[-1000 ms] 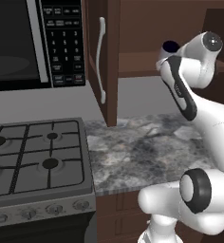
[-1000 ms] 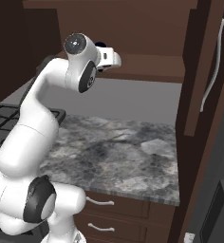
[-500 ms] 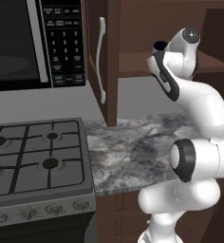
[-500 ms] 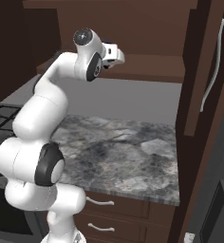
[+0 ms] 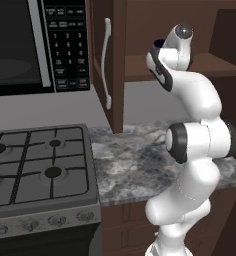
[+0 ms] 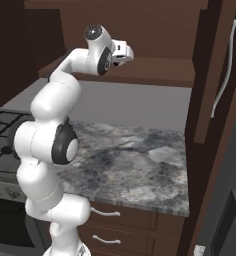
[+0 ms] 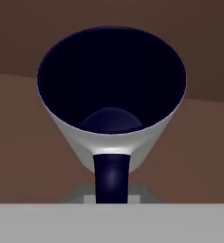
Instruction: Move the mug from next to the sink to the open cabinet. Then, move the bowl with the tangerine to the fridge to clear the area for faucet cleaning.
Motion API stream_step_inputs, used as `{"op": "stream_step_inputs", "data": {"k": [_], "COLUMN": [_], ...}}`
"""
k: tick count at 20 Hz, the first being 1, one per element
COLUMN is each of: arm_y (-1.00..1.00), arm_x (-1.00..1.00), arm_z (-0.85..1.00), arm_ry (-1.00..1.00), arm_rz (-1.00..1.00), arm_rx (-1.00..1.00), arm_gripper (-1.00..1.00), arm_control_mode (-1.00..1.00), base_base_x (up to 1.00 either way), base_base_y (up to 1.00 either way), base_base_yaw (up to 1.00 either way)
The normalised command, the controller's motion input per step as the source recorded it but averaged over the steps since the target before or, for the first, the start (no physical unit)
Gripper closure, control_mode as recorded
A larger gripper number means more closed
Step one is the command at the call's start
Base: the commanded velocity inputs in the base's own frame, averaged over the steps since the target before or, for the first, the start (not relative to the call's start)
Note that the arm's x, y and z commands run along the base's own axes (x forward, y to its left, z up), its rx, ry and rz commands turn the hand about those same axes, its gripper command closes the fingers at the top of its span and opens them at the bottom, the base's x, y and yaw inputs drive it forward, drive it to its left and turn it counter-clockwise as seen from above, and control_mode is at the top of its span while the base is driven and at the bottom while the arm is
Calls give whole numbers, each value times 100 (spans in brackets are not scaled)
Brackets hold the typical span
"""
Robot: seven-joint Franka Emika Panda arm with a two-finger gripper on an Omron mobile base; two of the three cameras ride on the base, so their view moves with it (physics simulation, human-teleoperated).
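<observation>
My gripper [image 7: 111, 163] is shut on the handle of the mug [image 7: 112, 118], a small grey cup with a dark inside. The dark handle [image 7: 111, 176] lies against the mug's outer wall. The hand holds the mug [image 6: 126, 51] up at the level of the open cabinet's shelf [image 6: 162, 70], with brown wood behind it. The open cabinet's door [image 5: 107, 60] with its long silver handle stands left of the raised hand. In the left base view the arm hides most of the mug [image 5: 160, 43]. Sink, bowl, tangerine, fridge and faucet are out of view.
A mottled grey stone counter [image 5: 135, 160] lies below the cabinet. A gas stove [image 5: 37, 165] sits to its left under a black microwave [image 5: 35, 45]. Drawers [image 6: 120, 225] run under the counter. A second cabinet door [image 6: 220, 75] stands at the right.
The arm has drawn more upright and swung left, carrying the mug in over the cabinet shelf. The grip has stayed shut.
</observation>
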Motion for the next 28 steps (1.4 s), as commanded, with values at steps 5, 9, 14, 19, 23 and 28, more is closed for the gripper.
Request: {"op": "stream_step_inputs", "data": {"k": [5,9,14,19,23,28], "arm_y": [3,0,0,0,0,0], "arm_x": [3,-68,-93,-100,-100,-100], "arm_z": [0,0,0,-25,-58,-97], "arm_ry": [-1,-3,-5,-9,-10,-20], "arm_rz": [0,-1,-8,-9,-11,-5], "arm_rx": [0,0,0,0,0,0], "arm_gripper": [-100,-100,-100,-100,-100,-100], "arm_control_mode": [-100,-100,-100,-100,-100,-100], "base_base_x": [0,0,0,0,0,0], "base_base_y": [0,0,0,0,0,0], "base_base_yaw": [0,0,0,0,0,0]}}
